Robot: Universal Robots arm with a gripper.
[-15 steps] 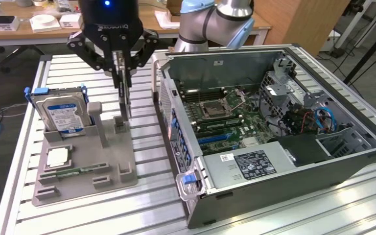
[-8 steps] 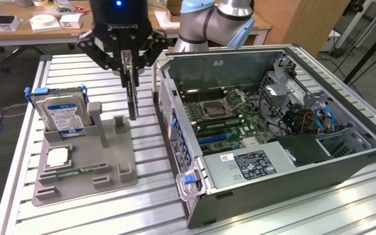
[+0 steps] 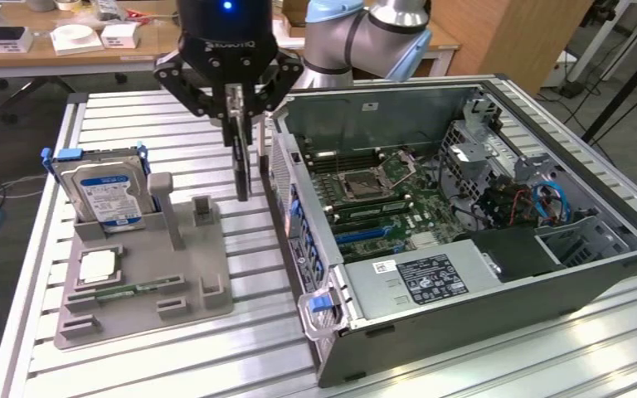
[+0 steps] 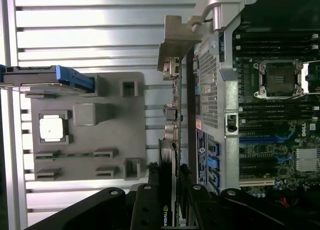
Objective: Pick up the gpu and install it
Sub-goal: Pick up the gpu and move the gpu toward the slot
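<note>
The claw (image 3: pixel 239 114) is clenched on the gpu (image 3: pixel 241 162), which hangs edge-down, apparently clear of the grey holder (image 3: pixel 147 290) and just beside the open computer case (image 3: pixel 296 207). Hold the card vertical. Its bracket (image 4: pixel 176 40) sits close to the case's rear wall; open room lies over the motherboard (image 3: pixel 374 199).
</note>
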